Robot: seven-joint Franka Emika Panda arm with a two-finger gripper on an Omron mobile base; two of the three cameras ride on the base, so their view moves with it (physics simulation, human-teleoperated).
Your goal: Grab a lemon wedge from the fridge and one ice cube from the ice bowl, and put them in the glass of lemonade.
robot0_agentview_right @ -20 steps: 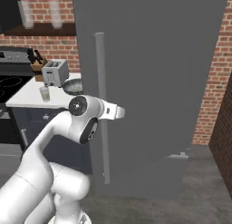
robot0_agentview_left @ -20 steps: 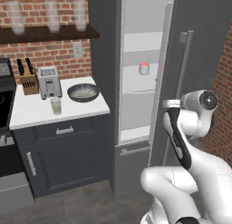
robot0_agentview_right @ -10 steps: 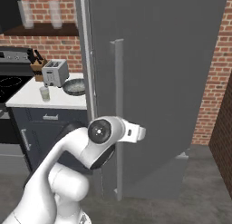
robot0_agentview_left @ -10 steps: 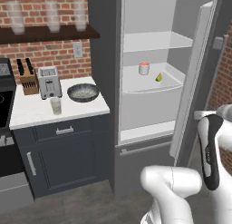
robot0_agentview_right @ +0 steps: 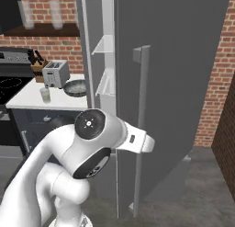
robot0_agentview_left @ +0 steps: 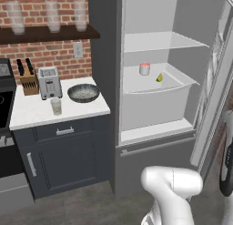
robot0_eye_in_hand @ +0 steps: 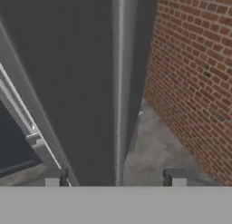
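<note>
**Hand view: claw spread at the fridge handle, door swung wide**

Hand view looks along the long light grey handle (robot0_eye_in_hand: pixel 118 82) of the dark door; the claw (robot0_eye_in_hand: pixel 115 177) has its two tips standing well apart, one on each side of the handle, with a gap on both sides. It is released and grips nothing. A brick wall (robot0_eye_in_hand: pixel 195 78) runs along one side and grey floor lies below.

No writing, brand or label can be read anywhere.

Left base view shows the fridge (robot0_agentview_left: pixel 107 60) open, its white shelved inside exposed. The lemon wedge (robot0_agentview_left: pixel 159 77), tiny and yellow-green, lies on the middle shelf near the back right, just beside a small white cup (robot0_agentview_left: pixel 144 69) with a red top, not touching it.

On the white worktop (robot0_agentview_left: pixel 32 112) left of the fridge sits the ice bowl (robot0_agentview_left: pixel 83 93), wide, shallow and dark grey with a pale speckled inside. The glass (robot0_agentview_left: pixel 56 106), a short clear tumbler of pale yellowish-green drink, stands near the front edge, left of the bowl and apart from it. A toaster (robot0_agentview_left: pixel 49 82) and a knife block (robot0_agentview_left: pixel 29 80) stand at the back. Tall frosted glasses (robot0_agentview_left: pixel 53 15) line the shelf above.

Right base view shows the door's broad outer face.
</note>
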